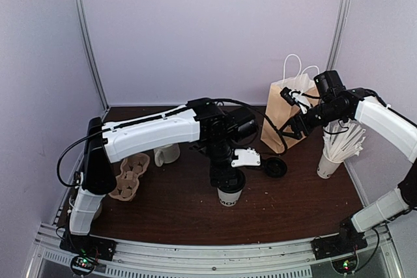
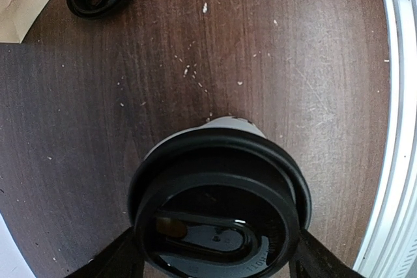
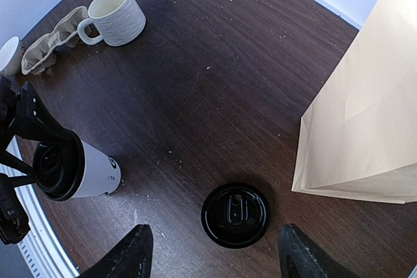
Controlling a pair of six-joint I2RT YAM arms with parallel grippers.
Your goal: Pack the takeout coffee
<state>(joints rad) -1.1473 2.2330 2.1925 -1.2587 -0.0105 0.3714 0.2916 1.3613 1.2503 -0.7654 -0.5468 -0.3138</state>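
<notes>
The takeout coffee (image 1: 229, 194) stands upright at the front middle of the table, a white paper cup with dark letters and a black lid (image 2: 218, 193). My left gripper (image 2: 218, 252) comes down on it from above. Its fingers (image 2: 117, 258) are open at opposite sides of the lid, so it is not shut on the cup's top. The right wrist view shows the same cup (image 3: 94, 172) at the left edge, with that gripper open at its lid. My right gripper (image 3: 215, 258) hangs open beside the brown paper bag (image 1: 287, 112), with nothing between its fingers.
A loose black lid (image 3: 235, 215) lies flat on the table between the cup and the bag, below my right gripper. A cream mug (image 3: 117, 16) and a cardboard cup carrier (image 1: 130, 175) sit at the left. A white cup of straws (image 1: 331, 159) stands at the right.
</notes>
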